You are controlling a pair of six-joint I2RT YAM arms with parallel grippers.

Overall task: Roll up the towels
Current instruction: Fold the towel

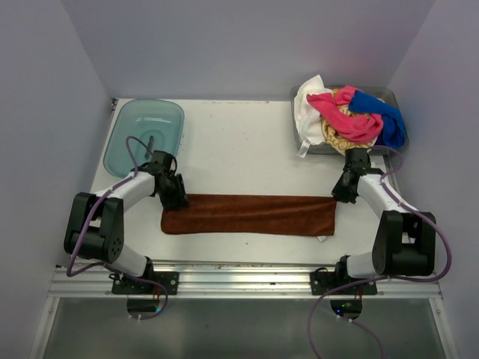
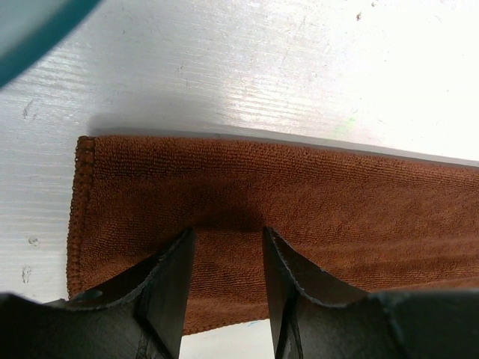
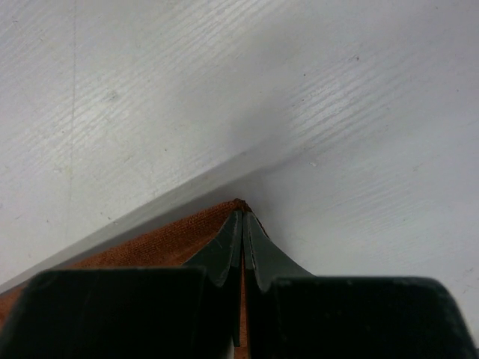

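Observation:
A rust-brown towel [image 1: 251, 214] lies folded into a long flat strip across the near middle of the table. My left gripper [image 1: 175, 197] is partly open at its left end, its fingers [image 2: 168, 280] down on the cloth [image 2: 299, 202] with some of it between them. My right gripper [image 1: 343, 192] is shut on the towel's far right corner [image 3: 233, 208] and holds it slightly off the table. A pile of pink [image 1: 346, 120], white [image 1: 308, 105], blue [image 1: 385, 114] and striped towels fills a grey tray [image 1: 301, 142] at the back right.
A translucent teal plastic tray [image 1: 144, 134] stands at the back left, just beyond the left arm. White walls close in the table on three sides. A metal rail [image 1: 239, 280] runs along the near edge.

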